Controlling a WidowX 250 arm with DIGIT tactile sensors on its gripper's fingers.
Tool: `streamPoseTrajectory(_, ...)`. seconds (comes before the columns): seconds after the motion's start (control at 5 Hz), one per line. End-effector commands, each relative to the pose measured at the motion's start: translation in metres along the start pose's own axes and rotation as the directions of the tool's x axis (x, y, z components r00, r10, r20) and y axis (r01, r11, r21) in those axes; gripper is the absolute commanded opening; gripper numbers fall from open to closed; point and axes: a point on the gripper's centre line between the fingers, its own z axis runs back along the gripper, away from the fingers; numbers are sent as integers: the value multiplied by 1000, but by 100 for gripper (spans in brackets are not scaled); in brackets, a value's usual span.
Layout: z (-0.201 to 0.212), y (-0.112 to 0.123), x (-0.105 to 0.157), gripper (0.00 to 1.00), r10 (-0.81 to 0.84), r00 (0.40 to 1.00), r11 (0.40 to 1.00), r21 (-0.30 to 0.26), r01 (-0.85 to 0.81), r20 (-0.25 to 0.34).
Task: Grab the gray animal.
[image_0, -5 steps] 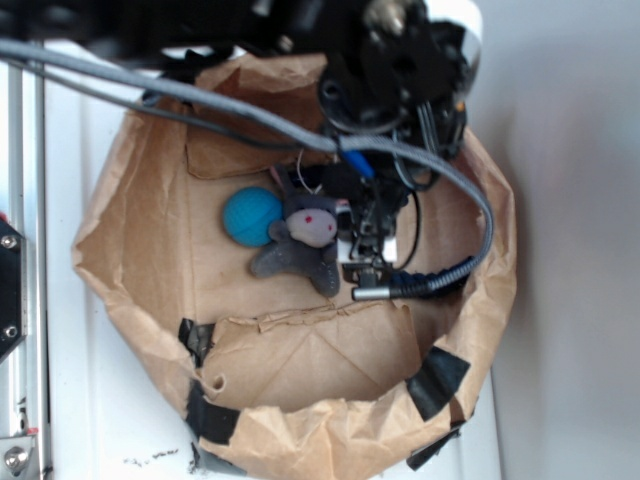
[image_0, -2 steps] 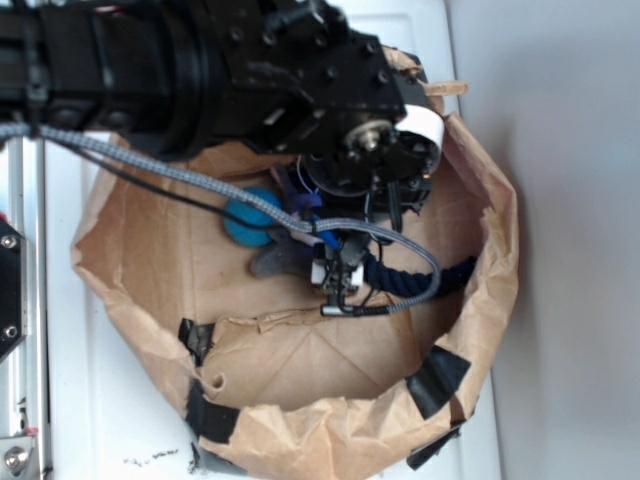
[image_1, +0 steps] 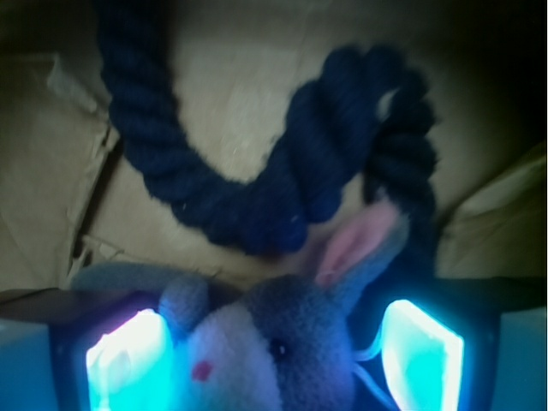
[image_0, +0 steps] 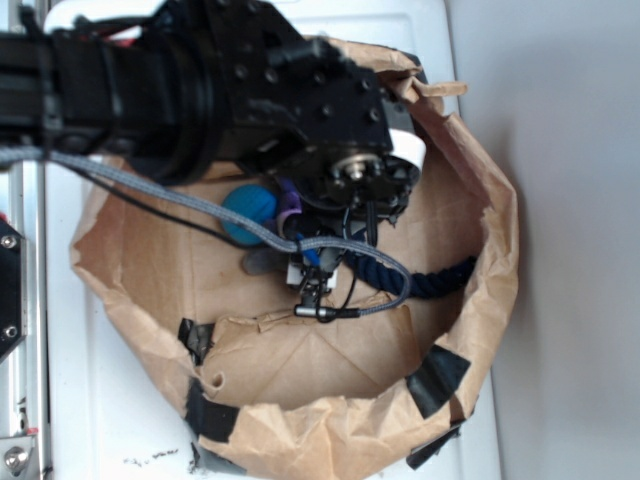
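Brown paper bowl on the white surface holds the gray animal, its head between the open claw fingers, not yet gripped.

We see the black arm reaching down from the upper left into the paper bag, its gripper spread wide, one glowing finger on each side of the gray animal's head, neither visibly pressing.
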Motion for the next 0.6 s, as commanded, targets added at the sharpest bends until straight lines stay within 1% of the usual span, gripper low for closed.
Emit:
streamPoseTrajectory(0.0,11,-12,13,0,17,995,999,29,-20,94)
streamPoseTrajectory(0.2,17,-13,20,0,51,994,999,10,-52,94)
streamPoseTrajectory(0.4,20,-13,23,0,73,992,997,4,-74,107)
